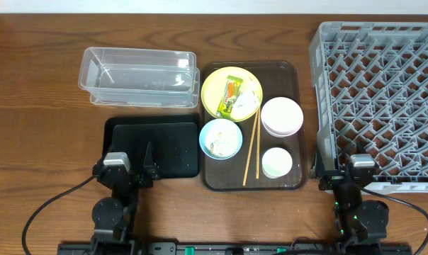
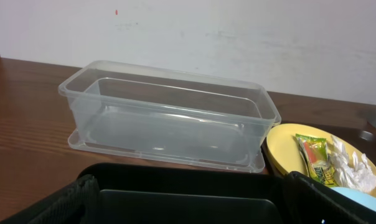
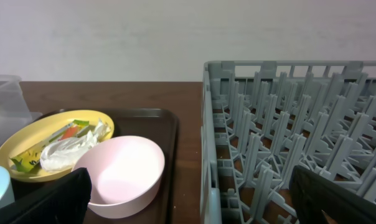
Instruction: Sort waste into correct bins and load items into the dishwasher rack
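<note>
On the brown serving tray (image 1: 296, 76), a yellow plate (image 1: 212, 83) holds the green-and-orange wrapper (image 1: 231, 96) and crumpled white paper (image 1: 249, 99). Below it the blue bowl (image 1: 204, 138) contains rice scraps (image 1: 222, 144). The pink bowl (image 1: 281, 117), white cup (image 1: 276, 162) and chopsticks (image 1: 253, 145) lie alongside. The clear tub (image 1: 139, 76) and black tray (image 1: 168, 138) are to the left, the grey rack (image 1: 384, 92) to the right. My left gripper (image 1: 127, 161) hangs open over the black tray's near edge. My right gripper (image 1: 357, 161) stands open at the rack's near-left corner. Both are empty.
The left wrist view faces the clear tub (image 2: 169, 115) with the plate (image 2: 281, 152) at its right. The right wrist view shows the pink bowl (image 3: 122, 174) on the left and the rack wall (image 3: 210, 143) straight ahead. Bare wooden table (image 1: 37, 106) lies at far left.
</note>
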{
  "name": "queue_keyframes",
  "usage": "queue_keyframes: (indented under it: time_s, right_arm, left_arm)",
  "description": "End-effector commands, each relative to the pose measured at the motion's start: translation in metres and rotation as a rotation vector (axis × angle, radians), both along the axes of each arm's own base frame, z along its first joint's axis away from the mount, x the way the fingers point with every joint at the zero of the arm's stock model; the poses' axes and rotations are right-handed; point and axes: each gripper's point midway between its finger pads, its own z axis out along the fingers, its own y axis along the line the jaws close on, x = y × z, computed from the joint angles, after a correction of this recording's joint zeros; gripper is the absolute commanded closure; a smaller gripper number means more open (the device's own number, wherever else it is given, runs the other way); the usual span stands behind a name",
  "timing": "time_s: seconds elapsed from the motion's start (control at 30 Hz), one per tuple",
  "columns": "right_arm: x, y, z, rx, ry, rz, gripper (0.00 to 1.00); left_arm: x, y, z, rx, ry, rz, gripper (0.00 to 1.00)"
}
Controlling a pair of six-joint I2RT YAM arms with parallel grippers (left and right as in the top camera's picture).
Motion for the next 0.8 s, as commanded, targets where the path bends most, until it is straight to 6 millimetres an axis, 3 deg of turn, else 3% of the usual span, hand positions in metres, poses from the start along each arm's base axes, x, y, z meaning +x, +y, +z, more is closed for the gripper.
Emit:
queue_keyframes:
  time_s: [0.0, 0.13, 0.47, 0.6, 0.77]
  right_arm:
    - [0.0, 0.003, -0.001, 0.004, 0.003, 0.01, 0.01]
    - [0.0, 0.003, 0.001, 0.003, 0.01, 0.01, 0.01]
    - [0.004, -0.011, 0.038, -0.018, 0.108, -0.071, 0.01]
    - [0.016, -0.014, 0.046, -0.039, 0.224, -0.096, 0.01]
    - [0.035, -0.012, 0.047, -0.066, 0.38, -0.095, 0.01]
  left_arm:
    - [-0.001, 0.005, -0.021, 0.02, 0.071, 0.027, 0.04]
    - [-0.001, 0.005, -0.02, 0.02, 0.073, 0.027, 0.04]
    - [0.007, 0.005, 0.012, 0.024, 0.123, 0.027, 0.04]
    - [0.02, 0.003, 0.027, 0.032, 0.224, 0.018, 0.04]
    - [0.037, -0.016, 0.035, 0.02, 0.444, -0.078, 0.04]
